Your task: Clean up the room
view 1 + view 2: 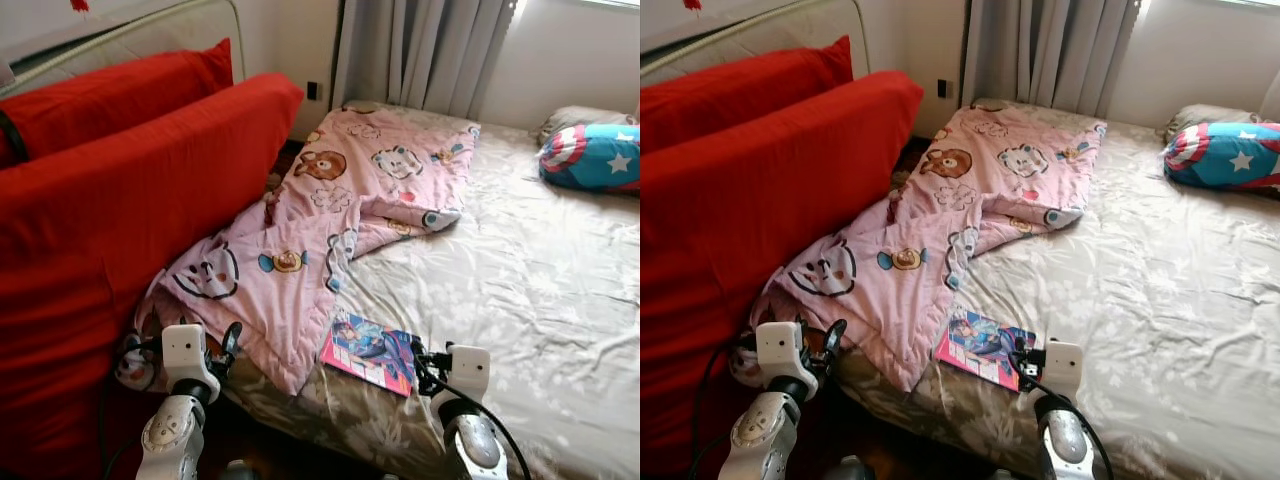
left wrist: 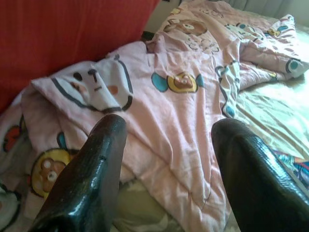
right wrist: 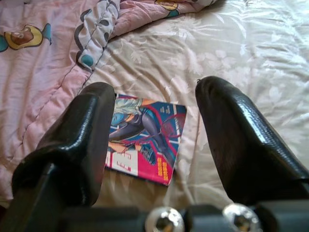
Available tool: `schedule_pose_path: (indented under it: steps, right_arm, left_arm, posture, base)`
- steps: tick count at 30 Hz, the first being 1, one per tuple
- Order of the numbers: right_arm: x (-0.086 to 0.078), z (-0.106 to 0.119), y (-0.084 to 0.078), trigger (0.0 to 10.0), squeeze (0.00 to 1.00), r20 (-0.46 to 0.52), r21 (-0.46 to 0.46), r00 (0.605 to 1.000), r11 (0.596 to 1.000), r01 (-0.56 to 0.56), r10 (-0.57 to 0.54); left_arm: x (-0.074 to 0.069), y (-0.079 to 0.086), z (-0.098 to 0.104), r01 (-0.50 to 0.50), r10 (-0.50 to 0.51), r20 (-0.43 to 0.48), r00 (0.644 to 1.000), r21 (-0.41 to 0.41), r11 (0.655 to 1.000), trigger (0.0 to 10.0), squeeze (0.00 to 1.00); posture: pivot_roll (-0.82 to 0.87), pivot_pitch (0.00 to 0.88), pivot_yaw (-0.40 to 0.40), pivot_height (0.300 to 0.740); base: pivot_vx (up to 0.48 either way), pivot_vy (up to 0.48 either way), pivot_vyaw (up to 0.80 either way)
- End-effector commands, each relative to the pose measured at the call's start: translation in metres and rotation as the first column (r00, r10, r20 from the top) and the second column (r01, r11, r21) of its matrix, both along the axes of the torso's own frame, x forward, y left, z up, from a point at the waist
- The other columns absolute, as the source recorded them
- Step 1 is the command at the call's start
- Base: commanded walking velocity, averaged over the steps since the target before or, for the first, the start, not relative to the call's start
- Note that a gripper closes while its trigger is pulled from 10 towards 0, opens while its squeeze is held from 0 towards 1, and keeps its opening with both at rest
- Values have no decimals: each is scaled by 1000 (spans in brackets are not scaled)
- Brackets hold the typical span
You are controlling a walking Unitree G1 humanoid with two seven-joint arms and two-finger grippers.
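Observation:
A pink cartoon-print blanket (image 1: pixel 330 220) lies crumpled along the left side of the bed, its corner hanging over the near edge. A colourful comic book (image 1: pixel 370 352) lies flat on the beige sheet (image 1: pixel 520 290) just right of that corner. My left gripper (image 1: pixel 229 345) hovers by the blanket's hanging corner, open; in the left wrist view its fingers (image 2: pixel 96 164) frame the blanket (image 2: pixel 178 111). My right gripper (image 1: pixel 425 362) is at the book's right edge, open. In the right wrist view the book (image 3: pixel 145 137) lies between and just beyond the gripper's fingers (image 3: pixel 82 140), untouched.
Big red cushions (image 1: pixel 110 220) lean against the bed on the left. A star-and-shield pillow (image 1: pixel 595 157) rests at the far right by the wall. Grey curtains (image 1: pixel 420 50) hang behind the bed. Dark floor (image 1: pixel 260 440) shows below the near edge.

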State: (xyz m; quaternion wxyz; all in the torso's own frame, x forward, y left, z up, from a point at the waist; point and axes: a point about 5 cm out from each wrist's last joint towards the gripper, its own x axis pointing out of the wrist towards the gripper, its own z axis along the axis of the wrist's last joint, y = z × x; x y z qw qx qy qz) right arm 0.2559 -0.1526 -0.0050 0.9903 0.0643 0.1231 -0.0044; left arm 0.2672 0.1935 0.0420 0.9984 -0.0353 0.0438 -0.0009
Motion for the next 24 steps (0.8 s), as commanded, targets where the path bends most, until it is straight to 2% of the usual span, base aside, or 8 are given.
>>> schedule_pose_path:
  steps: [1,24]
  right_arm:
    - [-3,-3,-1,10000,0,-9,10,1000,1000,7,-7]
    - [-2,-4,1,10000,0,-15,22,1000,1000,-11,11]
  left_arm:
    - [-2,-1,-2,4,-4,-18,1000,-7,1000,10000,0]
    - [0,-6,-2,31,-31,-32,999,-18,999,10000,0]
  posture:
    - [6,67,-58,637]
    - [7,56,-55,637]
  base:
    - [0,0,0]
    - [0,0,0]
